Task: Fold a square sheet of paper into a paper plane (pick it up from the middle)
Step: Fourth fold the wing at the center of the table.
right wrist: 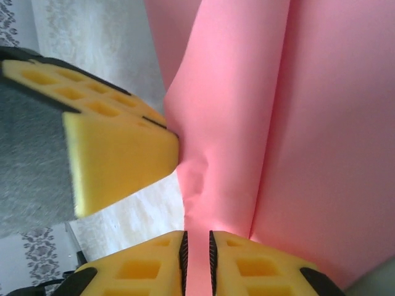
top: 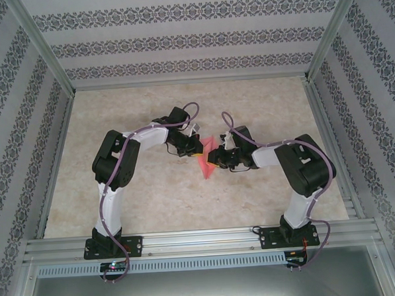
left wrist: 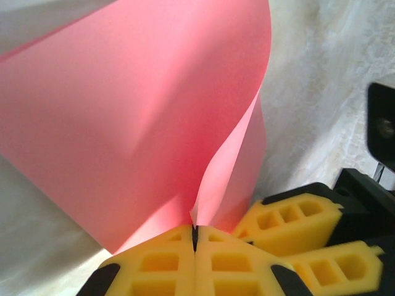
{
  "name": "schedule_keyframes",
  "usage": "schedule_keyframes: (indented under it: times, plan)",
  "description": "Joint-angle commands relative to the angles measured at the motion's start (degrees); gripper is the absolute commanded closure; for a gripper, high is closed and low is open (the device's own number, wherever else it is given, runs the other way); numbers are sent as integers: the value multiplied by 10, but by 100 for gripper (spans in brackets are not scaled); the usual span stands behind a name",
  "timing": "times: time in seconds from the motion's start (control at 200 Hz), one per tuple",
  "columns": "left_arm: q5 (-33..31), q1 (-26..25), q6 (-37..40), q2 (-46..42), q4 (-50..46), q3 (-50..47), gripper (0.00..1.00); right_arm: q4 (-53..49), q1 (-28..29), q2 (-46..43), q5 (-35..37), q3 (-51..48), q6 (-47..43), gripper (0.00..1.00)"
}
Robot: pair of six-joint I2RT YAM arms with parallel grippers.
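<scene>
Both arms reach inward and meet over the middle of the bench (top: 174,202). The pink paper sheet (top: 207,159) is held up between them, standing roughly on edge. From above only a small red sliver shows, the rest sits under the two wrists. Can't tell if its lowest corner touches the bench.

Left gripper (left wrist: 194,237): jaws pressed together, pinching the sheet's bottom. The paper rises from the pinch in two curved layers, its top and left side cut off by the frame. The right arm's yellow fingers (left wrist: 296,219) sit just beside it, partly behind the paper.

Right gripper (right wrist: 197,246): jaws part open with a thin strip of the sheet between the pads. A soft lengthwise bend runs up the paper, with slight wrinkling near the jaws. The left arm's fingers (right wrist: 117,154) look blurred, their tip against the sheet's edge. The sheet's full outline is out of frame close up, so the number of folds is unclear.
</scene>
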Motion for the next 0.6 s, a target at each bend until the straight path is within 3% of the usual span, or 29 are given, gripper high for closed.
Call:
schedule_keyframes:
  times: [0.0,0.315,0.595]
  plan:
    - [-13,-6,19,-4,-18,-1,100,-66,11,-35,27,16,-50,79]
    - [-14,-5,22,-11,-15,-12,100,-92,51,-85,46,-3,-46,80]
    - [-11,-6,22,-17,-11,-20,100,-61,82,-65,58,-12,-22,81]
